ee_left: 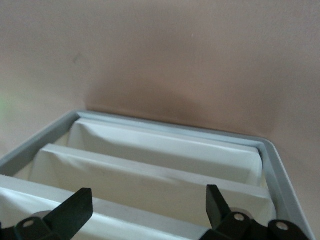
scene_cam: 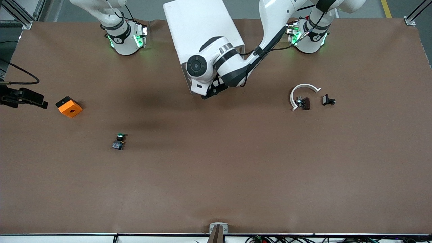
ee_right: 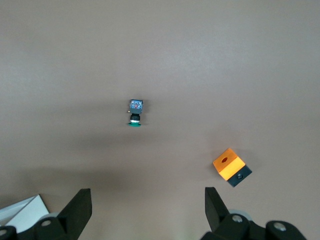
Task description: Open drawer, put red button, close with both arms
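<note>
The white cabinet (scene_cam: 202, 33) stands between the arms' bases. My left gripper (scene_cam: 211, 92) hangs at its front, near the top. In the left wrist view this gripper (ee_left: 147, 192) is open, with nothing between its fingers. Below it, stacked cream fronts sit flush in the frame. The drawer (ee_left: 130, 217) is the one closest to my fingertips. The red button (scene_cam: 305, 103), small and dark red, lies toward the left arm's end of the table. My right gripper (ee_right: 147, 192) is open and empty high over the table, at the left edge of the front view.
A white curved clip (scene_cam: 302, 92) arcs round the red button, with a small black piece (scene_cam: 328, 100) beside it. Toward the right arm's end lie a green-capped button (scene_cam: 118, 141) and an orange box (scene_cam: 69, 106). My right gripper (scene_cam: 23, 98) juts in at that edge.
</note>
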Motion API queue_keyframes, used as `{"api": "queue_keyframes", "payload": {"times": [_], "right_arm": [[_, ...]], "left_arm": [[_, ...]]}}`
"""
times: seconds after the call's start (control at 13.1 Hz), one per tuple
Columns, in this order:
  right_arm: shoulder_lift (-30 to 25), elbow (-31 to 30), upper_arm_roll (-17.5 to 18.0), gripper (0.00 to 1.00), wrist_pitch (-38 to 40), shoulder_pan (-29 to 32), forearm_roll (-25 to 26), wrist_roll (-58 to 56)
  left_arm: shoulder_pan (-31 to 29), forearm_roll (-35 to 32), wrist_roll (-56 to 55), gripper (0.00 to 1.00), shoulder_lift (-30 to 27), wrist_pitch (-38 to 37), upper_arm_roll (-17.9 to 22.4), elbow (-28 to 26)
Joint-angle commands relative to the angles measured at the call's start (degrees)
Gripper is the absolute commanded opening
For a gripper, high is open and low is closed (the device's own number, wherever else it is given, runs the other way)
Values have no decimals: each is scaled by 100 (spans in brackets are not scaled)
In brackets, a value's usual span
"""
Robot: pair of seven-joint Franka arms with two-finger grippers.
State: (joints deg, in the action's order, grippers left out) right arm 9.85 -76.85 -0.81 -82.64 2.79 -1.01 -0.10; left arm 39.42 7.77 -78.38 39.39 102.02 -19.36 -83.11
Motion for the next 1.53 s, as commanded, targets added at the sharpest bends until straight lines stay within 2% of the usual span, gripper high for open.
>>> {"api": "queue_keyframes", "payload": {"times": [0.0, 0.38, 0.69, 0.92, 1.22, 1.45], "right_arm": [[-387, -15, 11, 100, 169, 11, -58, 73], [-774, -85, -59, 100, 468, 46, -49, -367], [-976, -707, -60, 100, 240, 133, -40, -367], [-1126, -841, -68, 100, 142, -76, -40, -315], [-1143, -841, -60, 100, 107, -121, -40, -288], [-1170, -858, -60, 100, 107, -121, -40, -166]], "left_arm": [[-153, 417, 165, 100, 122, 73, -50, 5], [-329, 716, 226, 100, 297, 73, -50, 40], [-478, 1042, 280, 100, 315, 64, -50, 32], [-523, 1471, 227, 100, 324, 55, -50, 32], [-523, 1947, 183, 100, 324, -471, -50, 32], [-514, 1869, 192, 100, 333, -604, 11, 40]]}}
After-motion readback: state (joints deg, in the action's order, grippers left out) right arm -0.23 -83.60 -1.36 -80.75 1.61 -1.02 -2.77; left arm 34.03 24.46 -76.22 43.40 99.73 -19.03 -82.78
